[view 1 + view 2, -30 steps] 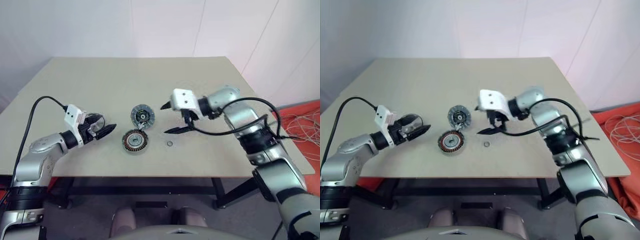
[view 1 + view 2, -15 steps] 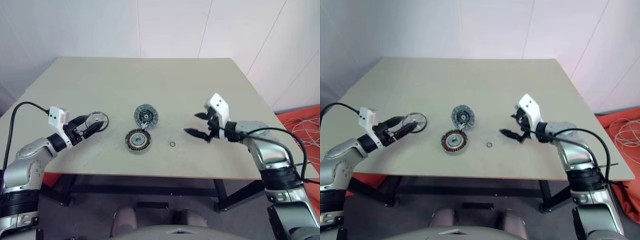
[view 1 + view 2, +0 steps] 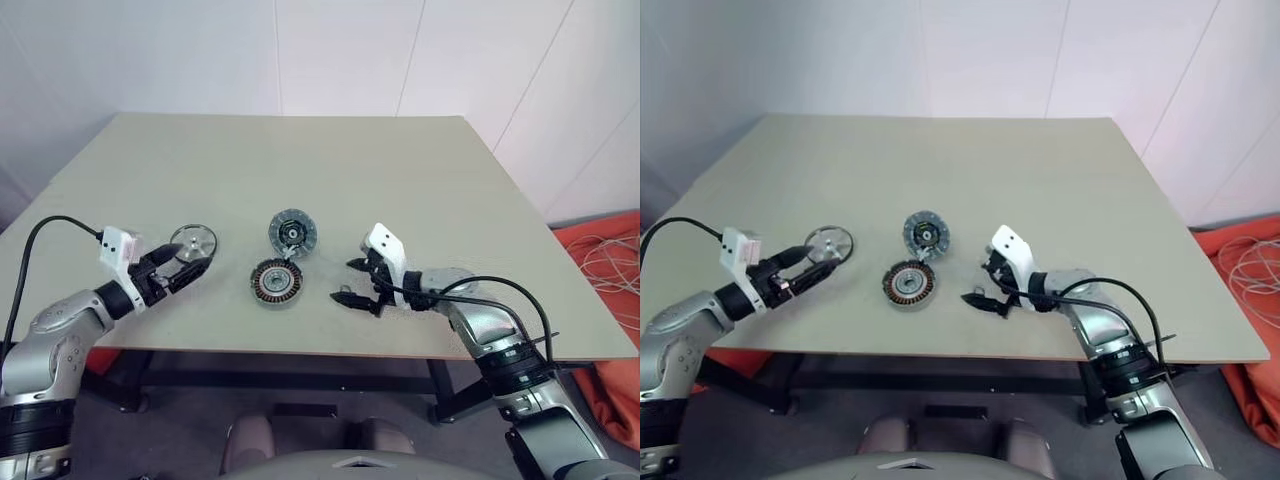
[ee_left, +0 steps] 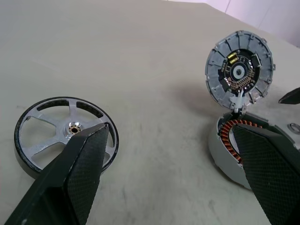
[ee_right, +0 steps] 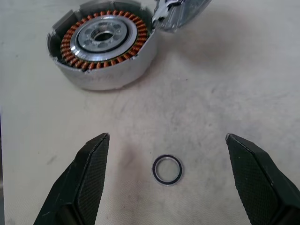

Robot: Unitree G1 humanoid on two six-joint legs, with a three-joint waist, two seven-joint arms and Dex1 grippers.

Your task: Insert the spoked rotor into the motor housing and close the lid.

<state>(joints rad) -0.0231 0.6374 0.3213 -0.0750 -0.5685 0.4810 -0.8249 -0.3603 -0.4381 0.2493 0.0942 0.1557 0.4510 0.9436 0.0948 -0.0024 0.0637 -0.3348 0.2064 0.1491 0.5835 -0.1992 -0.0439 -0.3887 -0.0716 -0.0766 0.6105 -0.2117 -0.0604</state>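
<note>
currently both sets of jaws spread, nothing held. left gripper (image 4: 168,178) hangs near the spoked rotor (image 4: 63,133), flat on the table (image 3: 400,170). right gripper (image 5: 166,180) straddles a small black ring (image 5: 167,169). motor housing (image 5: 103,42) sits open, lid (image 4: 239,70) propped upright behind it so the cavity's clear for loading.

A pale beige table (image 3: 300,160) carries four things, all near its front edge. The motor housing (image 3: 275,282), with its ring of copper windings, lies flat near the middle. The grey ribbed lid (image 3: 293,233) stands tilted just behind the housing, touching its rim. The spoked rotor (image 3: 194,241) lies flat, well to the left of the housing. A small black ring (image 5: 167,169) lies on the surface to the housing's right, apart from it.
</note>
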